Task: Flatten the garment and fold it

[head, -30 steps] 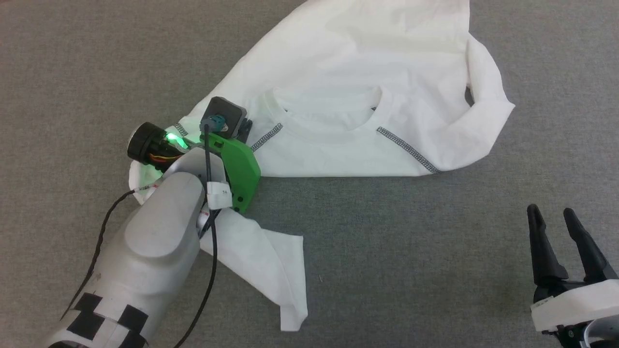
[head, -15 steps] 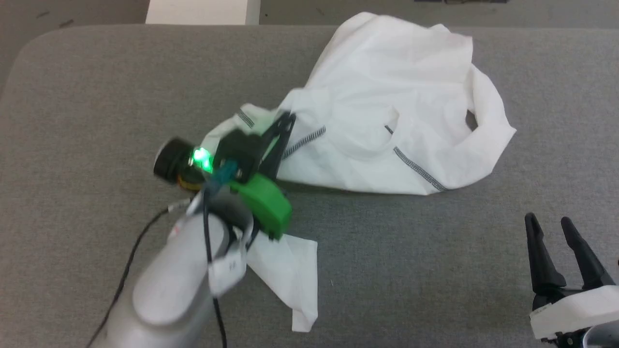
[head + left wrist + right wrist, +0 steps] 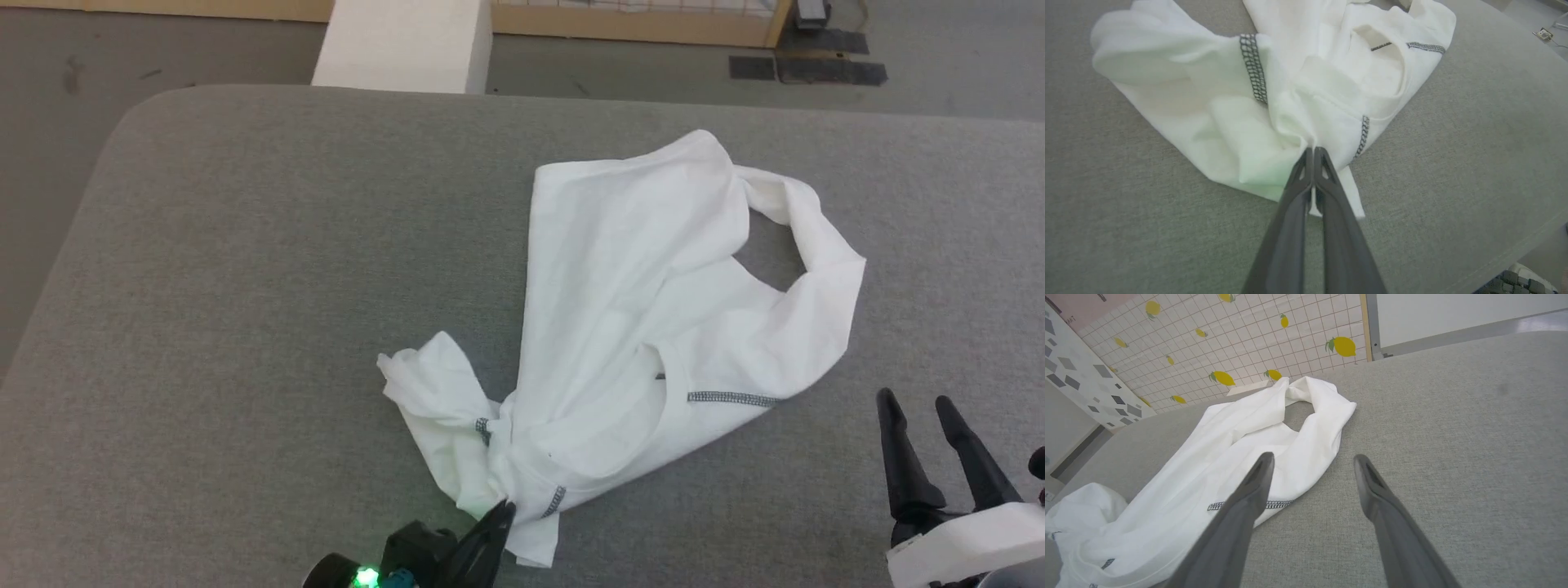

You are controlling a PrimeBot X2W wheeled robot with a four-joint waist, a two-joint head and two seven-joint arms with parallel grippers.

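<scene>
Left claw: the left gripper sits at the near edge of the table, its two dark fingers pressed together and pinching a fold of the shirt's near edge; a green light glows on the wrist behind it.
Right claw: the right gripper is at the near right, fingers spread apart with nothing between them, off to the right of the shirt and not touching it.
Shirt: the white shirt lies crumpled on the table, right of centre, running from the pinched near corner away towards the far right.
Near part of shirt: a bunched lump sits just left of the pinched spot; short lines of dark grey stitching cross the cloth.
Far part of shirt: a sleeve curls into a loop, with table showing through the gap.
Table: a grey cloth-covered table with a rounded far left corner.
Beyond the table: a white box stands at the far edge, on a grey floor.
Background: a tiled wall printed with yellow lemons.
</scene>
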